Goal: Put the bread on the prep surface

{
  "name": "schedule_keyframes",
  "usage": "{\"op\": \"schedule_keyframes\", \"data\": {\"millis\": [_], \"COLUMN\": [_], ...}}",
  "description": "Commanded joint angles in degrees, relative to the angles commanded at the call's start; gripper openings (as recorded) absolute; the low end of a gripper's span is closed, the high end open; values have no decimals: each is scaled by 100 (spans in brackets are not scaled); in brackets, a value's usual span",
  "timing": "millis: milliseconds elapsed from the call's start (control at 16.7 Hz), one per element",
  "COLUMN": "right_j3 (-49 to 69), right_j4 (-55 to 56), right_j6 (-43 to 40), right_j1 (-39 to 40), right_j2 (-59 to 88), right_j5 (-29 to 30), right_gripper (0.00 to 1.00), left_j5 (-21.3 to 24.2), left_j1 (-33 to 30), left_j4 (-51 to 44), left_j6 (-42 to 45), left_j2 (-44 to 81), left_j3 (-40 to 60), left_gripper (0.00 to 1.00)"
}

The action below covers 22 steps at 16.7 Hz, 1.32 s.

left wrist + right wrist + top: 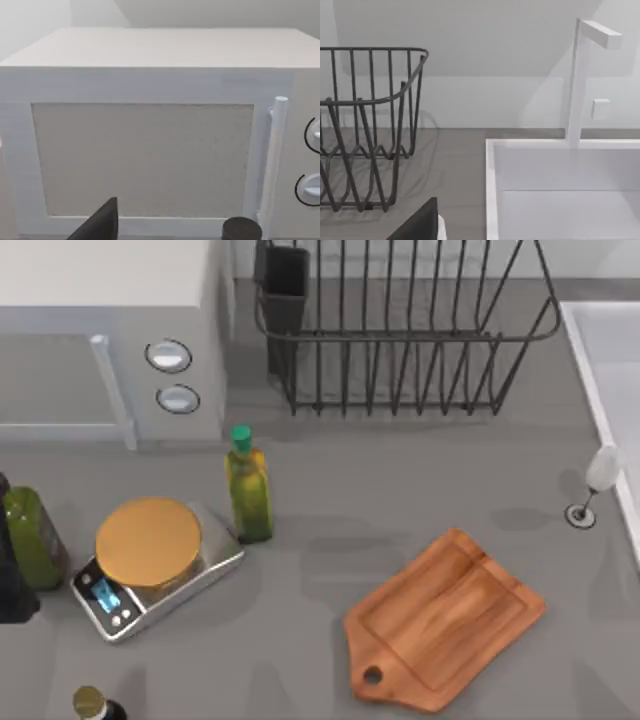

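I judge nothing done: the board [447, 618] lies bare on the table [330, 500], right of the scale [150, 562]. I can't locate the bread, nor tell either end effector's state.

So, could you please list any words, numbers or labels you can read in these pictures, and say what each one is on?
No text can be read.
Scale: its small blue display and the buttons beside it are too small to read.
Microwave: the two dials carry no legible markings.
Oil bottle: no label text visible.
Board: plain wood, no marking.
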<state>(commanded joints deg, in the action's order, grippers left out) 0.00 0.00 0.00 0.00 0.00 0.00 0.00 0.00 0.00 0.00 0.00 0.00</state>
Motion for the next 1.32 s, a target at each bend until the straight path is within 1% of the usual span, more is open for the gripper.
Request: {"op": "schedule_keyframes", "data": {"millis": [240,360,540,720,1020,1140,1320], "right_j3": [0,0,0,0,0,0,0], "right_j4": [0,0,0,0,0,0,0], "right_j6": [0,0,0,0,0,0,0], "right_j1": [0,0,0,0,0,0,0], "right_j2": [0,0,0,0,0,0,0], "right_j5": [0,0,0,0,0,0,0], "right_gripper": [100,100,100,100,100,100,100], "left_j5": [15,47,106,156,165,140,84], "left_j1": [42,132,333,588,1045,1208,1405], "left_j4": [-178,-589,-1552,-2751,-4625,-5172,-5703], "left_j6": [175,577,1541,2783,4931,5682,6578], "left_j2": [116,453,1408,2902,6207,7530,9137], "left_j3": [180,599,1666,3089,5519,6241,6982], "left_gripper": [100,100,100,100,100,100,100]}}
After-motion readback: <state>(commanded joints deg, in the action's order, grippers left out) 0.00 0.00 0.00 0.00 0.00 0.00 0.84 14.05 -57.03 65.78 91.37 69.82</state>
